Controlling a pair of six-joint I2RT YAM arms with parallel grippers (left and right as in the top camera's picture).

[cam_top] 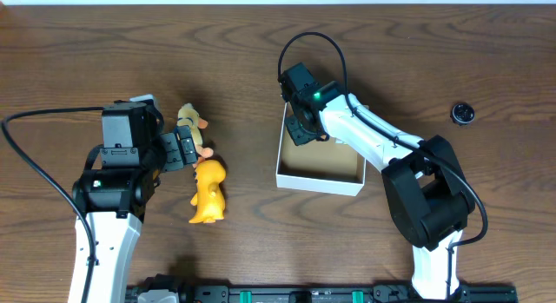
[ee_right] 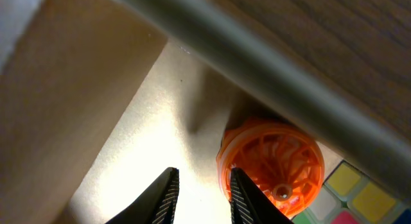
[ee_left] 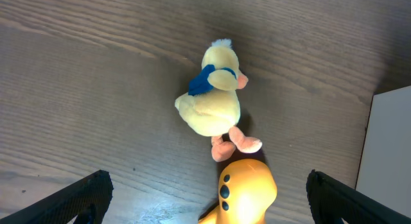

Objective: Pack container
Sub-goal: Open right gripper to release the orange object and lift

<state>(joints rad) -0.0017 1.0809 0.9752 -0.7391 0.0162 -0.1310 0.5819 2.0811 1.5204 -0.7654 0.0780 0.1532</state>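
Note:
The container (cam_top: pixel 318 182), a shallow white-walled box with a brown cardboard floor (ee_right: pixel 144 124), sits mid-table. My right gripper (cam_top: pixel 301 129) (ee_right: pixel 203 171) is down in its far left corner. Its fingers are drawn close with only a narrow gap and nothing between them. An orange spoked wheel toy (ee_right: pixel 277 158) lies on the box floor against the right finger, with a colour cube (ee_right: pixel 359 193) beside it. My left gripper (cam_top: pixel 188 148) (ee_left: pixel 209 179) hangs wide open over a yellow plush duck (ee_left: pixel 215 95) (cam_top: pixel 192 119) and an orange rubber toy (ee_left: pixel 247 192) (cam_top: pixel 208 193), touching neither.
A small black round object (cam_top: pixel 463 113) lies at the far right of the wooden table. The container's white wall (ee_left: pixel 389 153) shows at the right edge of the left wrist view. The right arm's cable loops above the box.

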